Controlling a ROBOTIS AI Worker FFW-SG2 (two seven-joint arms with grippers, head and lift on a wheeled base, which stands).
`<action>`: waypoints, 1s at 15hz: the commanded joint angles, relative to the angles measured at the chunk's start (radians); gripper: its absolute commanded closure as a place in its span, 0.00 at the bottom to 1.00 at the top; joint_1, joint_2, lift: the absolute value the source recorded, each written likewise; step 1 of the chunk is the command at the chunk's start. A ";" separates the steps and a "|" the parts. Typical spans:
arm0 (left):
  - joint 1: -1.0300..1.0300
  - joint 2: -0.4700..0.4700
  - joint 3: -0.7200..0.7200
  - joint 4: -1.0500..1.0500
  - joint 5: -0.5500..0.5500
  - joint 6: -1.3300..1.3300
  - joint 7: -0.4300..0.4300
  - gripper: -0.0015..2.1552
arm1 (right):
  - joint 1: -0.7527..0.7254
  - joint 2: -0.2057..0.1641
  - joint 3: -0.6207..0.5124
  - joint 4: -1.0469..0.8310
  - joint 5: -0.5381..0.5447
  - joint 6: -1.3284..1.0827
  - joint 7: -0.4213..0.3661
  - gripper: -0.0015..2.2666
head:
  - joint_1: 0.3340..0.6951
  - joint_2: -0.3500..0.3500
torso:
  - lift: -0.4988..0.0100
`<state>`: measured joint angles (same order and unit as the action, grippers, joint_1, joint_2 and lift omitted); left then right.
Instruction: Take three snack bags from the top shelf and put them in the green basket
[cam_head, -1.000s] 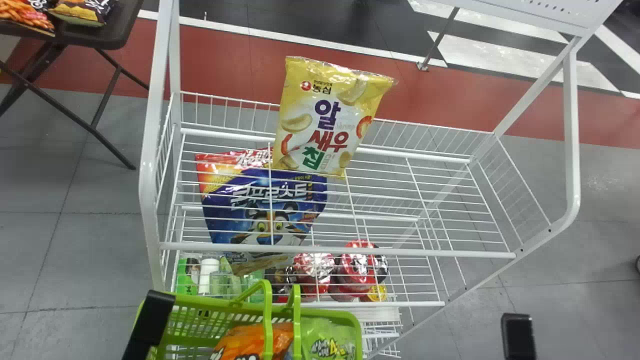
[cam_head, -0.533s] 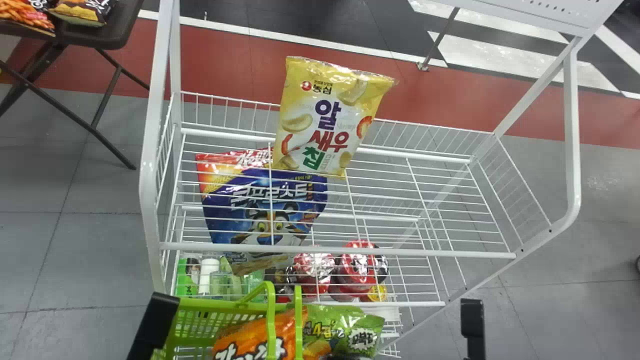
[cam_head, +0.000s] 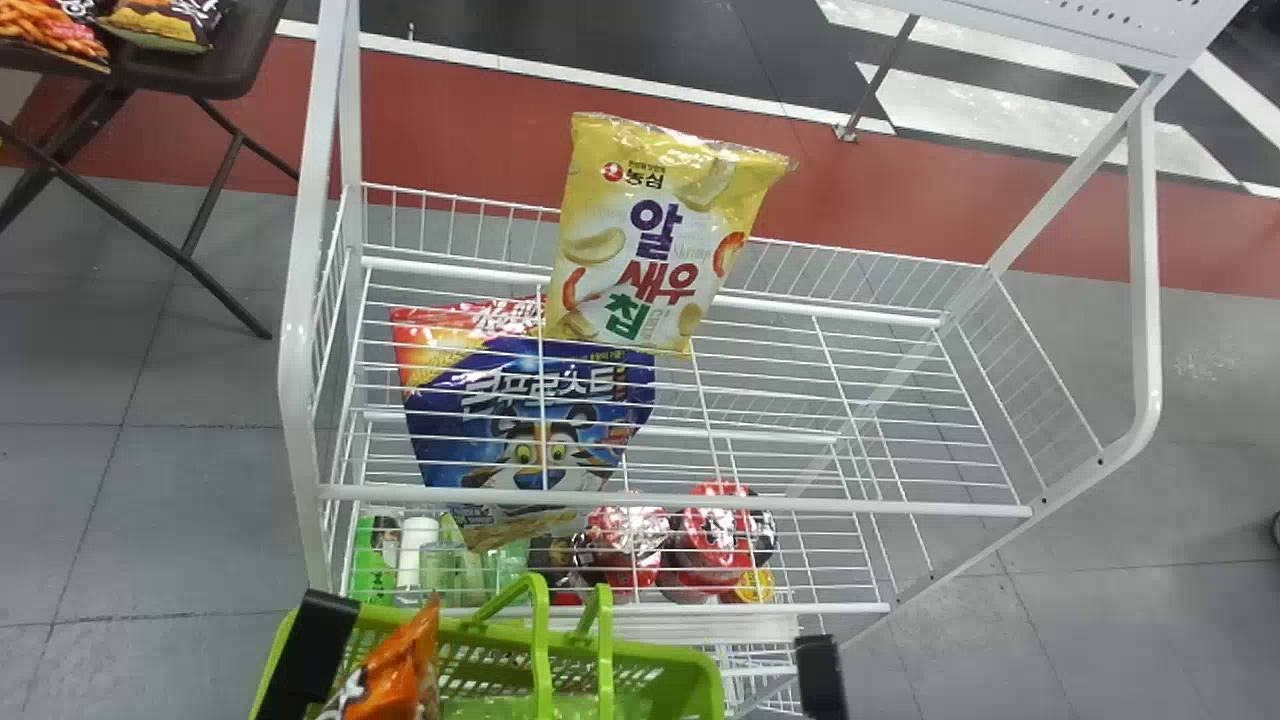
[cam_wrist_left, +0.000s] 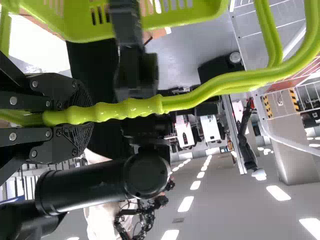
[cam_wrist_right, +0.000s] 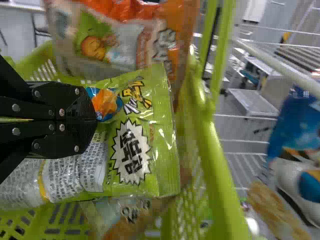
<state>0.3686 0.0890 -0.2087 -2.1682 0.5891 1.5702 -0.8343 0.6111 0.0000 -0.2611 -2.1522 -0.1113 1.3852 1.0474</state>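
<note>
At left, the left gripper (cam_wrist_left: 75, 116) is closed on a knobbly plastic handle (cam_wrist_left: 135, 107); a glossy orange snack bag (cam_head: 400, 665) is by the green basket's (cam_head: 680, 668) left edge. The right gripper (cam_wrist_right: 96, 120) pinches a crinkly green bag (cam_wrist_right: 132, 160) over the basket, seemingly for placing; release comes next. A puffy yellow shrimp-chip bag (cam_head: 650, 240) is at the wire top shelf's (cam_head: 900, 510) back edge.

Snack bag (cam_head: 665, 230) sits on top shelf (cam_head: 700, 503), toward back, left of centre. Larger bag (cam_head: 535, 430) beneath that shelf; cups (cam_head: 715, 540) lower, to its right. Basket (cam_head: 690, 660) before rack (cam_head: 298, 370). Table (cam_head: 200, 78) behind, far left, packets (cam_head: 165, 25) on it.
</note>
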 joint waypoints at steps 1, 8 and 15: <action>0.000 0.000 0.000 0.001 0.000 0.001 -0.003 0.49 | 0.007 0.001 -0.021 -0.032 0.008 -0.018 -0.041 0.39 | 1.00 0.00 | 0.92; -0.005 -0.006 -0.005 0.008 0.000 0.001 0.000 0.49 | 0.072 0.001 -0.247 -0.164 -0.163 -0.413 -0.049 0.03 | 1.00 0.00 | 0.92; 0.009 -0.006 -0.006 0.007 0.000 0.001 0.023 0.49 | 0.130 0.001 -0.133 -0.301 -0.196 -0.883 -0.406 0.03 | 1.00 0.00 | 0.92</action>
<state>0.3734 0.0815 -0.2147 -2.1589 0.5879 1.5701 -0.8111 0.7258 0.0000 -0.4402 -2.4154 -0.3193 0.5228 0.6829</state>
